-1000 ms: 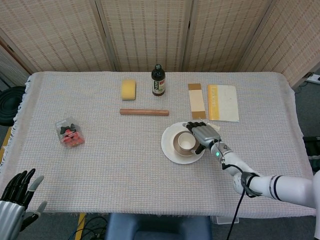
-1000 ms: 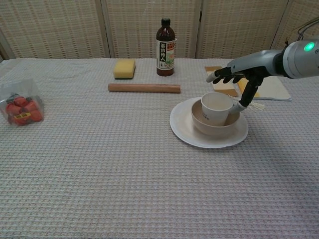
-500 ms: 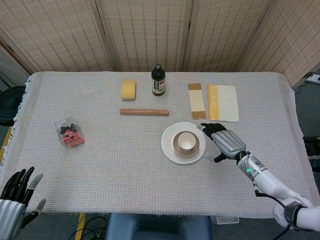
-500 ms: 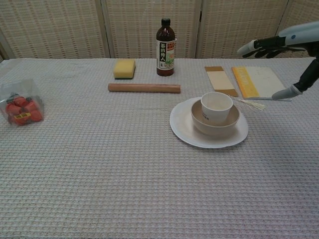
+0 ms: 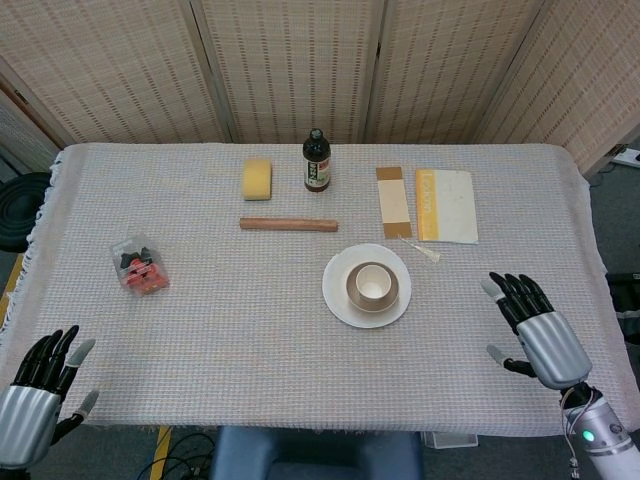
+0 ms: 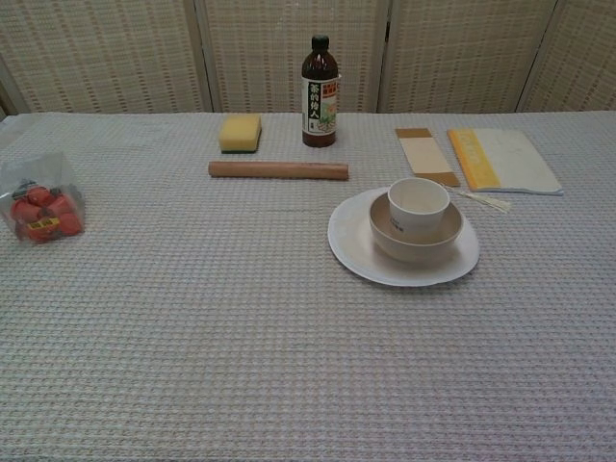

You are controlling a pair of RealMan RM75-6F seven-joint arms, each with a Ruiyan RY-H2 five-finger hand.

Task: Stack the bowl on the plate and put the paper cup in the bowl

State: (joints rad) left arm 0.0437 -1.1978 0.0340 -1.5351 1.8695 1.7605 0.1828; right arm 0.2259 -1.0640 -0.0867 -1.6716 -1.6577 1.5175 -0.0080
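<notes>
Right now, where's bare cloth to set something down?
Free: the whole near half in front of the plate, and the middle stretch between the snack bag and the plate. Crowded: far edge, with sponge, bottle, wooden stick, booklet.

Backdrop: woven folding screen (image 5: 300, 65) right behind the table (image 5: 250, 330)
Table: covered by pale waffle-weave cloth
Floor: grey, right of table
</notes>
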